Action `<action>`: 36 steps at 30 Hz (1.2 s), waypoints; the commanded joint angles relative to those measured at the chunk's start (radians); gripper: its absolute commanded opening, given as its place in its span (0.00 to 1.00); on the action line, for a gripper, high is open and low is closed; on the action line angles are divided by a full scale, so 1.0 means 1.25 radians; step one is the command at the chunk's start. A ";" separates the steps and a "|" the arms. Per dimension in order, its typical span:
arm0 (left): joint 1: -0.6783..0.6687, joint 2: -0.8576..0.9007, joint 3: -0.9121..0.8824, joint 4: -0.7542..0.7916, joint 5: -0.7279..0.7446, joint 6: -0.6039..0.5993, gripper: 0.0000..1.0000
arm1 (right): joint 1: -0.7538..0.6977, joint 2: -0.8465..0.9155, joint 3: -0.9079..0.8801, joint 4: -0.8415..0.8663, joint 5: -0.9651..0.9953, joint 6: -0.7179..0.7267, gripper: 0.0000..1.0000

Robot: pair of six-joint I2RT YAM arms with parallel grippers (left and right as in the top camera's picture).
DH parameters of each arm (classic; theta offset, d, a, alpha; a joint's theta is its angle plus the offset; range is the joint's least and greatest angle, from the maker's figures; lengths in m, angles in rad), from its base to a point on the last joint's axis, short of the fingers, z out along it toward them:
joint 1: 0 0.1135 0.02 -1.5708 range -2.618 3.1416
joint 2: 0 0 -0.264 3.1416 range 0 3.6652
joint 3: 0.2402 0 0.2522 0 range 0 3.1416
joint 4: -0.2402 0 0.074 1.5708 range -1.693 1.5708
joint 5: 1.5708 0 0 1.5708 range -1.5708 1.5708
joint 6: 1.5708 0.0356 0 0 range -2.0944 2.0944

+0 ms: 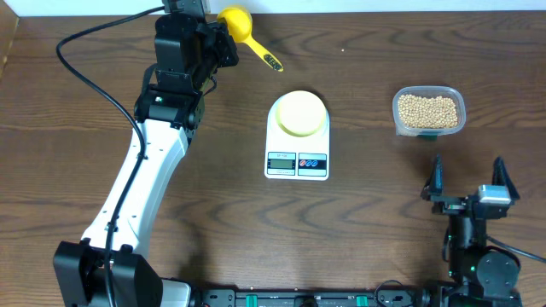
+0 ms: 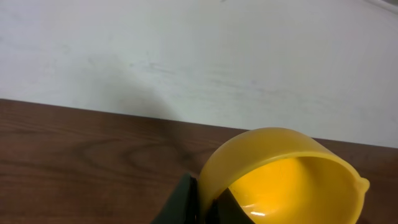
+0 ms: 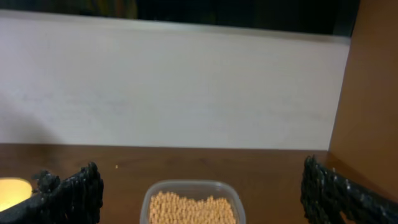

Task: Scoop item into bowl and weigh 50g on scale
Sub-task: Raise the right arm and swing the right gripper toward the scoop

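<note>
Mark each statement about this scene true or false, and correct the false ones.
1. The bowl sits on the scale. True.
2. The beans are in the bowl. False: they are in the clear tub, and the bowl looks empty.
3. The right gripper is open. True.
4. The scoop lies right of the tub. False: it is at the far left, at the left gripper.
5. The left gripper is open. False: it is shut on the scoop.
</note>
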 commanded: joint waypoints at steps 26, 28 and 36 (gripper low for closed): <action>0.000 -0.010 0.002 0.010 -0.054 -0.004 0.08 | -0.005 0.901 0.655 -0.139 -0.392 0.082 0.99; 0.001 -0.010 0.002 0.010 -0.063 -0.004 0.08 | -0.005 0.905 0.655 -0.140 -0.407 0.085 0.99; 0.001 -0.010 0.002 0.016 -0.067 -0.004 0.08 | -0.005 0.904 0.655 -0.124 -0.429 0.088 0.99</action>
